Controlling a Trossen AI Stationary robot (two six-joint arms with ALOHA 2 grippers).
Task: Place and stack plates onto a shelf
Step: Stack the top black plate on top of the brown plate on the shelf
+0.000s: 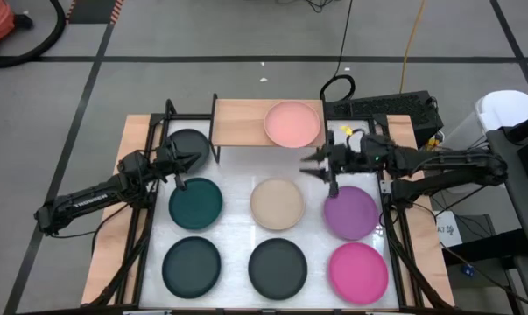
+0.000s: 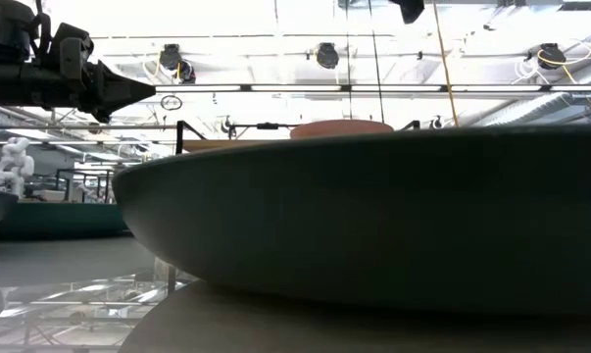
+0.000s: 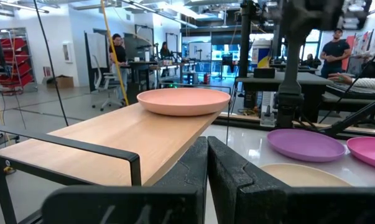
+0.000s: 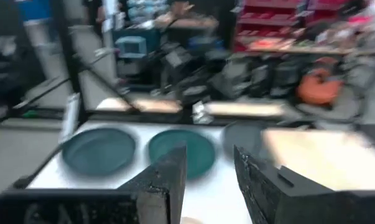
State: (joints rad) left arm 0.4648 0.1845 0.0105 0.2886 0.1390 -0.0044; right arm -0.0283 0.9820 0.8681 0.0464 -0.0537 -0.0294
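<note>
A pale pink plate (image 1: 292, 123) lies flat on the right half of the light-wood shelf (image 1: 242, 122) at the table's far side; it also shows in the left wrist view (image 3: 183, 100). On the white table lie dark grey (image 1: 186, 144), teal (image 1: 195, 201), beige (image 1: 277, 203), purple (image 1: 350, 213), dark teal (image 1: 192, 266), dark grey (image 1: 278, 266) and magenta (image 1: 358, 271) plates. My right gripper (image 1: 309, 164) hovers open and level between the shelf and the purple plate, with nothing between its fingers (image 4: 168, 177). My left gripper (image 1: 193, 160) is shut and raised beside the far-left dark grey plate.
Black metal frame bars (image 1: 150, 175) run along the table's left and right sides. The shelf's left half (image 3: 112, 140) is bare wood. In the low view a dark plate (image 2: 373, 216) fills the foreground. People stand in the room beyond the table.
</note>
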